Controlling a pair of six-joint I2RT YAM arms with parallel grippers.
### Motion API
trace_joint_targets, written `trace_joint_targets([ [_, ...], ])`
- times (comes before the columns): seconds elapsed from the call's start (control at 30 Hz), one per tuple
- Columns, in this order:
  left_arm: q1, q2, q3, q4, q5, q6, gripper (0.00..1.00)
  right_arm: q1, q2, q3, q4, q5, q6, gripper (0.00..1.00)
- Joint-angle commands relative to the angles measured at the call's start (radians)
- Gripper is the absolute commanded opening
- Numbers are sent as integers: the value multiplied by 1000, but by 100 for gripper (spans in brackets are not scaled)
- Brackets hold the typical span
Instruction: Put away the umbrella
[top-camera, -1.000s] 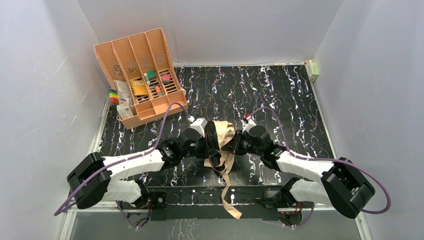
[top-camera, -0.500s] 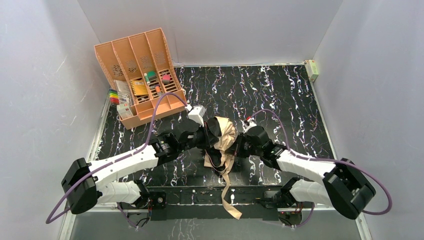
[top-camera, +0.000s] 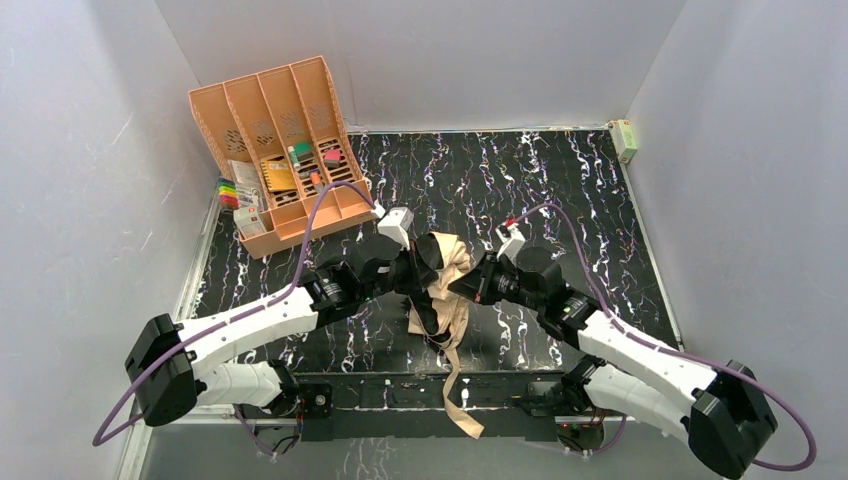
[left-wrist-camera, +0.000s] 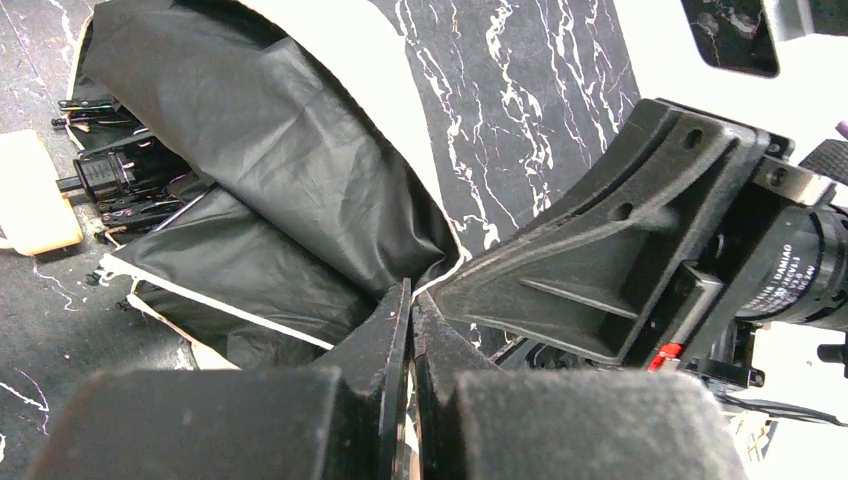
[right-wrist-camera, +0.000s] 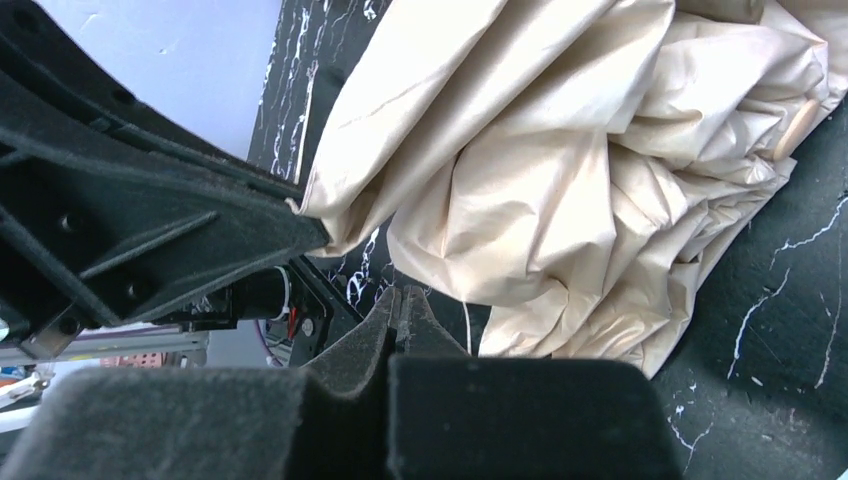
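The left fingers (left-wrist-camera: 396, 318) pinch shut on the hem of the umbrella (top-camera: 447, 272). The right fingers (right-wrist-camera: 382, 322), fully closed, meet its lower fold edge, hold unclear. The umbrella's fabric lies just beyond both fingertips.

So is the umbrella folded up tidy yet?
No. The umbrella is collapsed but loose: its fabric is crumpled and bunched, and its strap trails unfastened.

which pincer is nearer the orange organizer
Left. The left pincer is left of the umbrella, on the organizer side; the right pincer is right of the umbrella, farther off.
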Motion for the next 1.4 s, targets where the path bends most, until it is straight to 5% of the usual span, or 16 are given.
trace_joint_targets([
  [0.0,0,-10,33,-5,-7,1,0,3,71,53,88,-12,-17,0],
  [0.43,-1,-7,53,-5,0,8,0,4,388,-19,391,-91,-1,0],
  [0.8,5,-47,52,-51,-34,-36,0,3,574,-80,276,15,55,0],
  [0.97,71,-37,170,-125,-32,-5,1,4,571,-87,193,62,56,0],
  [1.23,269,155,493,-237,129,137,24,3,547,-93,135,74,43,0],
  [1.37,315,308,686,-346,243,209,57,4,527,-96,117,74,38,0],
])
